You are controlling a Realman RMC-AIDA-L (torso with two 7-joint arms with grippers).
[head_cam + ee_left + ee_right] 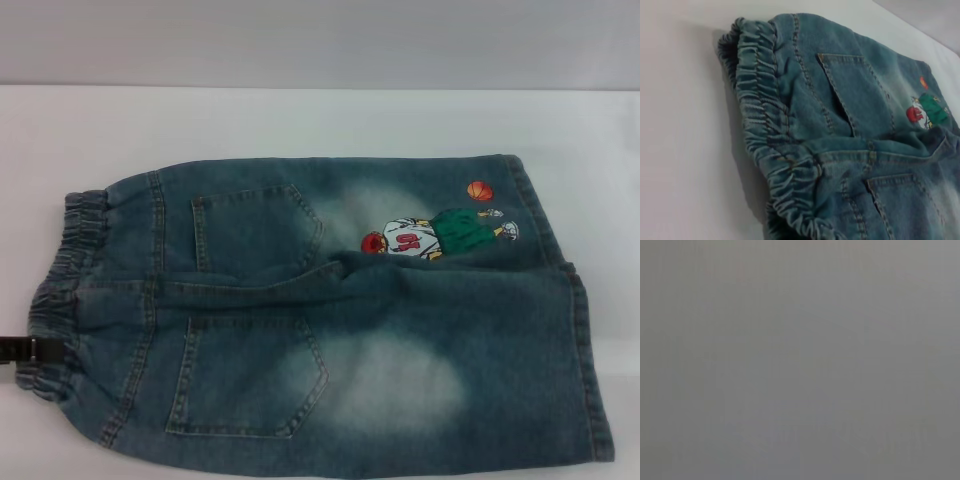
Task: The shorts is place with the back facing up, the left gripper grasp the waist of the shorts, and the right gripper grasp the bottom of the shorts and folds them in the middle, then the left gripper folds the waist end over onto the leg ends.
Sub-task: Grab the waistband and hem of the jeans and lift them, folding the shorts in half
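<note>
Looking down from the head camera, I see the shorts lying flat on the white table, back pockets up, the waist of the shorts toward my left and the leg ends toward my right. The left gripper pokes in at the left edge, right at the gathered band; I cannot tell whether its claw is open or closed. The right wrist view shows only grey.

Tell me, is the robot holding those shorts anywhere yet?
Cannot be told. The left gripper sits at the waistband of the shorts; no right gripper shows.
</note>
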